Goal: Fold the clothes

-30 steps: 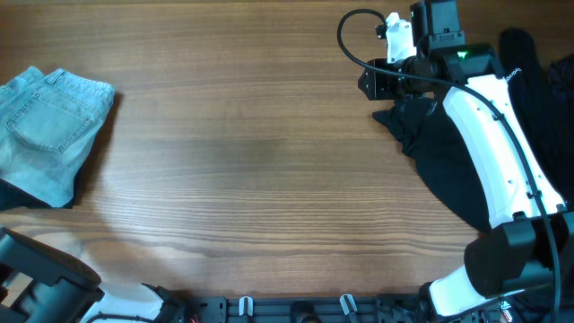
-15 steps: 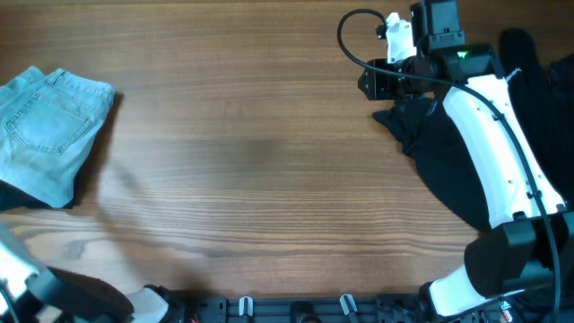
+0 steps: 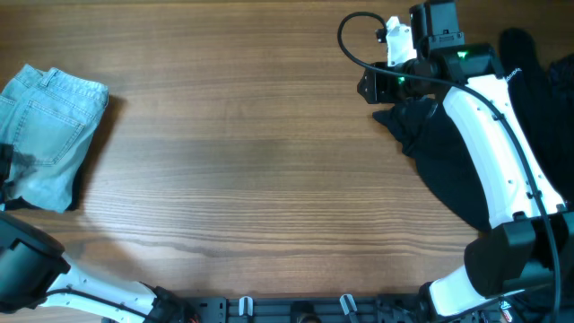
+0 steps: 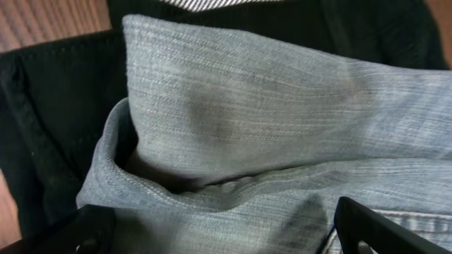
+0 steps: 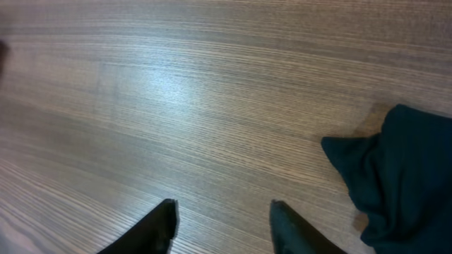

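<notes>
Folded light-blue denim shorts lie at the table's far left, on a black garment that shows under them in the left wrist view. My left gripper is open, its fingers spread wide over the denim and very close to it. A pile of dark clothes lies at the far right. My right gripper is open and empty over bare wood, just left of the dark cloth's edge. In the overhead view it sits at the pile's upper left.
The wooden table spans the view. The right arm reaches over the dark pile. The left arm's base is at the front left corner. A black cable loops by the right wrist.
My left arm has come down close to the denim shorts at the left edge. The shorts have shifted slightly left. The right arm has not moved.
</notes>
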